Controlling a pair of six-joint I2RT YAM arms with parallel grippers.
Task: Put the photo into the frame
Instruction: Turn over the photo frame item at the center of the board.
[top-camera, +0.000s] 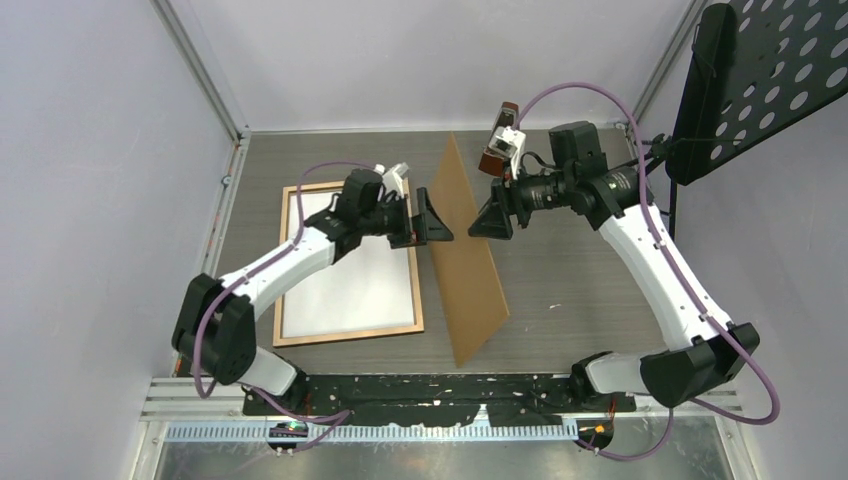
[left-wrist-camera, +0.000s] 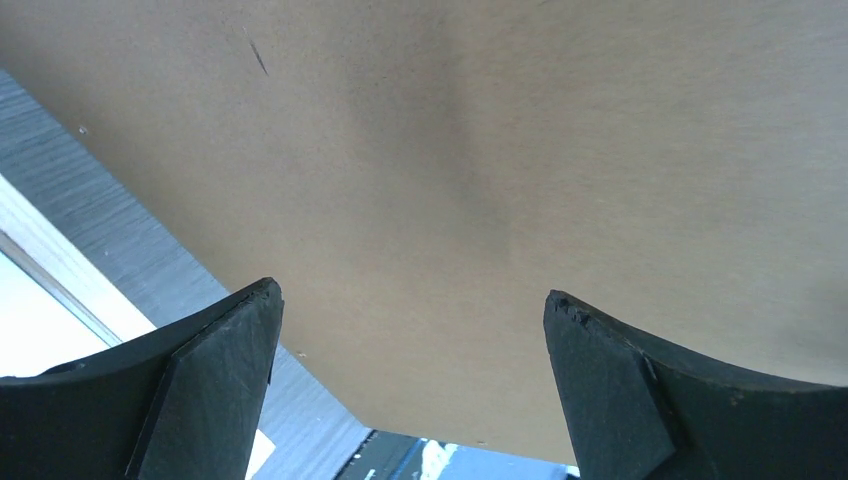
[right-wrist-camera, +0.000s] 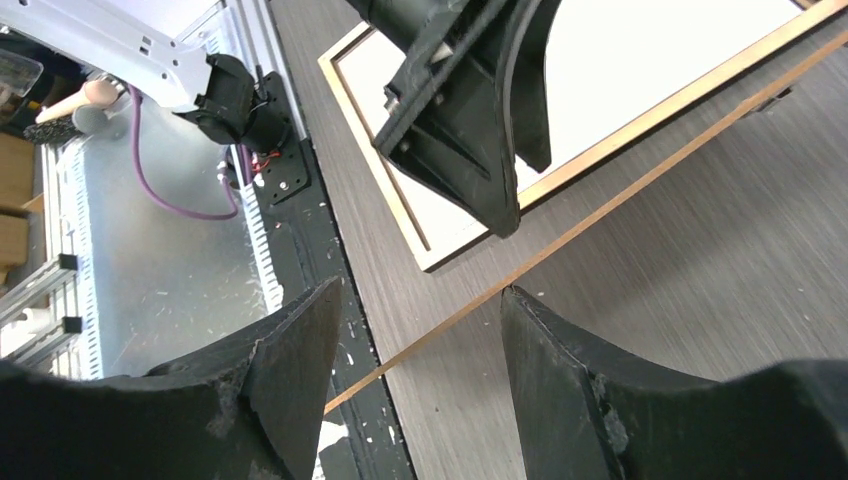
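The grey table (top-camera: 580, 280) holds the frame (top-camera: 348, 335) flat on its left side, light wood face up. The photo (top-camera: 350, 275) lies inside the frame's border, white side up. Just right of the frame, a brown board (top-camera: 470, 280) stands tilted on edge, running near to far. The left gripper (top-camera: 438, 217), jaws wide apart, faces the board's left side. The right gripper (top-camera: 484, 218) is just right of the board, jaws apart and gripping nothing.
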